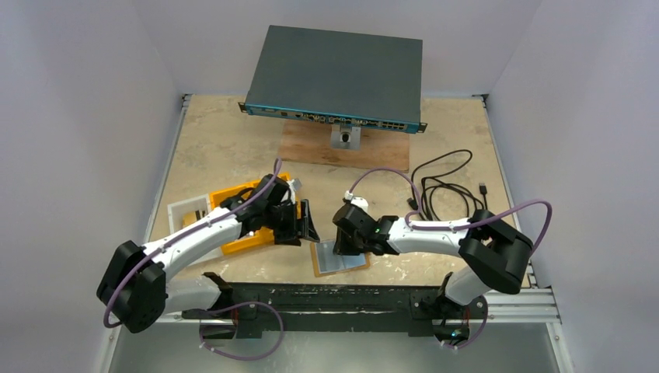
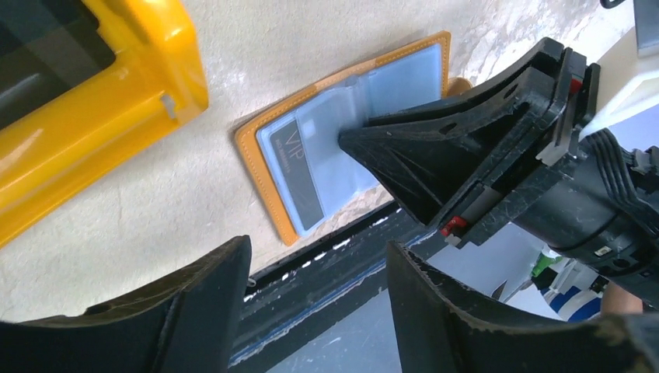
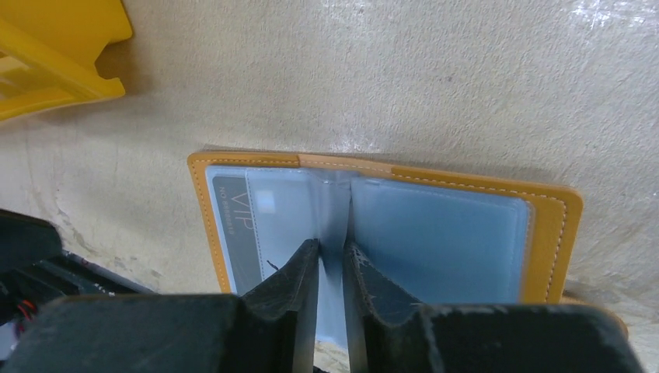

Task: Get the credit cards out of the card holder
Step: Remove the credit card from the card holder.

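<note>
The tan card holder (image 1: 339,260) (image 2: 252,167) (image 3: 556,233) lies open flat near the table's front edge, its clear blue-tinted sleeves facing up. A grey credit card (image 2: 299,167) (image 3: 241,225) marked VIP sits inside the left sleeve. My right gripper (image 1: 343,249) (image 3: 332,247) points down at the spine, its jaws nearly together on an upright plastic sleeve leaf (image 3: 334,210). My left gripper (image 1: 305,229) (image 2: 319,252) hangs open just left of the holder, above the table top, with nothing between its fingers.
A yellow compartment tray (image 1: 249,242) (image 2: 93,116) (image 3: 54,47) lies under the left arm, with a white box (image 1: 186,211) beside it. A network switch (image 1: 338,74) stands on a wooden board (image 1: 311,148) at the back. Black cable (image 1: 447,183) coils at the right.
</note>
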`<state>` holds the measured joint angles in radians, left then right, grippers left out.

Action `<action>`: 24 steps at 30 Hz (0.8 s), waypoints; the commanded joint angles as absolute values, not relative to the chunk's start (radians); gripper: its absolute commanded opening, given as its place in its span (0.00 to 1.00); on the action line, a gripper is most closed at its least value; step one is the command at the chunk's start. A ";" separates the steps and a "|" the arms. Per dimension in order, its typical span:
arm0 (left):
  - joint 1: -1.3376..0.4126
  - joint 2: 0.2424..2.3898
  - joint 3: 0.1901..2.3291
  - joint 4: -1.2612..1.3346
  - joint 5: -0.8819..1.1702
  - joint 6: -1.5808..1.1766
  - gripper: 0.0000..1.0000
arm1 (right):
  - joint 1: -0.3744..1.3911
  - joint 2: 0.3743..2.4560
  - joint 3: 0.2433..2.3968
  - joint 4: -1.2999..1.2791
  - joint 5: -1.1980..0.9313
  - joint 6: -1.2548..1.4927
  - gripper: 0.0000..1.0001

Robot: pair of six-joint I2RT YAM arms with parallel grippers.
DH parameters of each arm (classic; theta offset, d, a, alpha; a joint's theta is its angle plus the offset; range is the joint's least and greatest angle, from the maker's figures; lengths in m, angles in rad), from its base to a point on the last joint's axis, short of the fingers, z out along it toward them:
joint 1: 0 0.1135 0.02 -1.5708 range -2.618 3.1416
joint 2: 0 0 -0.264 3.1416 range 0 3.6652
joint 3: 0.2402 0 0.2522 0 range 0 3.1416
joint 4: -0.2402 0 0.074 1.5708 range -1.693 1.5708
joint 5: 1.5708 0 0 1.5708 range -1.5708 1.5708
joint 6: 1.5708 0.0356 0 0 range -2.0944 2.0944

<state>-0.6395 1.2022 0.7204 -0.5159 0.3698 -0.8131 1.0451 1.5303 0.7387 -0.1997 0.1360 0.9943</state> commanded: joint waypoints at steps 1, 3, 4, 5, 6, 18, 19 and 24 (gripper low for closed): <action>-0.664 1.245 0.696 -0.399 0.390 -0.864 0.57 | 1.029 1.536 0.673 -0.154 0.089 0.998 0.13; -0.675 1.272 0.689 -0.368 0.398 -0.876 0.51 | 1.021 1.532 0.656 -0.136 0.075 1.001 0.10; -0.680 1.286 0.686 -0.351 0.403 -0.883 0.47 | 1.016 1.530 0.647 -0.127 0.066 1.001 0.09; -0.684 1.300 0.684 -0.336 0.408 -0.888 0.45 | 1.013 1.528 0.637 -0.115 0.057 1.002 0.08; -0.691 1.316 0.683 -0.319 0.411 -0.893 0.44 | 1.007 1.525 0.628 -0.102 0.047 1.002 0.08; -0.749 1.496 0.681 -0.220 0.401 -0.929 0.40 | 0.948 1.495 0.525 0.045 -0.070 1.023 0.04; -0.751 1.506 0.682 -0.220 0.398 -0.929 0.40 | 0.944 1.495 0.519 0.056 -0.079 1.026 0.04; -0.752 1.536 0.673 -0.229 0.366 -0.927 0.36 | 0.933 1.467 0.504 0.060 -0.087 1.031 0.11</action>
<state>-0.7448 1.5043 0.6849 -0.2440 0.4129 -0.9264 0.9344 1.4765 0.5407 0.1143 -0.0772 1.0336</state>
